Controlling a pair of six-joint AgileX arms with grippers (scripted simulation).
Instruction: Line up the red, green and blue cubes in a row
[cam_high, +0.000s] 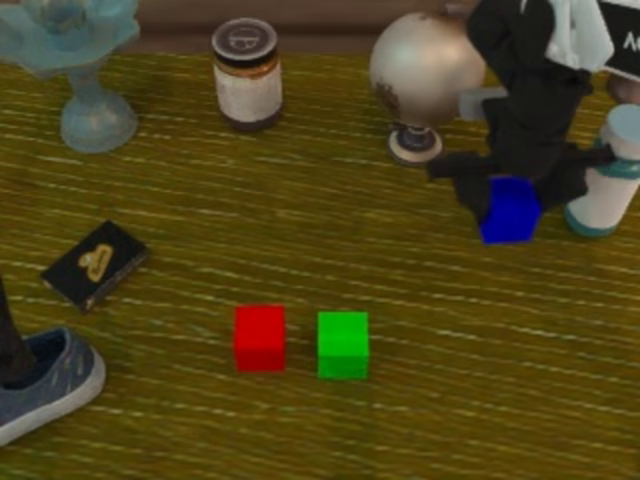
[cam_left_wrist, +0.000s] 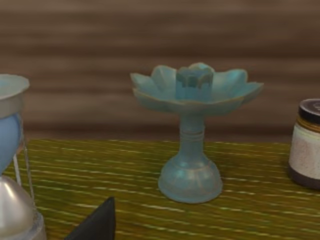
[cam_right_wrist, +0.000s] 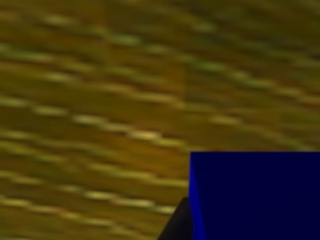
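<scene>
Seen from above, right hand (cam_high: 512, 190) down over the blue cube (cam_high: 510, 210) at the tabletop's (cam_high: 400, 420) right side, black fingers (cam_high: 468, 178) splayed to either side of the cube and apparently clamped on it, though contact with the sides cannot be confirmed; blue cube well apart from the other two, just beside a white and teal bottle (cam_high: 610, 175) at the right edge and near a pale globe on a stand (cam_high: 425, 75); red cube (cam_high: 260, 338) and green cube (cam_high: 343, 345) resting side by side near the middle of the yellow-green striped surface, close but not touching, red on the left; white jar with a dark lid (cam_high: 246, 72) upright toward the far edge, pale blue flower-shaped stand (cam_high: 85, 70) in the far left corner, small black box (cam_high: 95, 263) lying flat at the left, grey-blue shoe (cam_high: 45, 385) at the near left edge; in the right wrist view, blue cube (cam_right_wrist: 255, 195) filling the corner with a dark finger (cam_right_wrist: 177, 225) against its side; left hand mostly out of sight, its wrist camera facing the blue stand (cam_left_wrist: 192, 135) and the jar (cam_left_wrist: 306, 145), with part of an hourglass-like object (cam_left_wrist: 12, 165) close by.
</scene>
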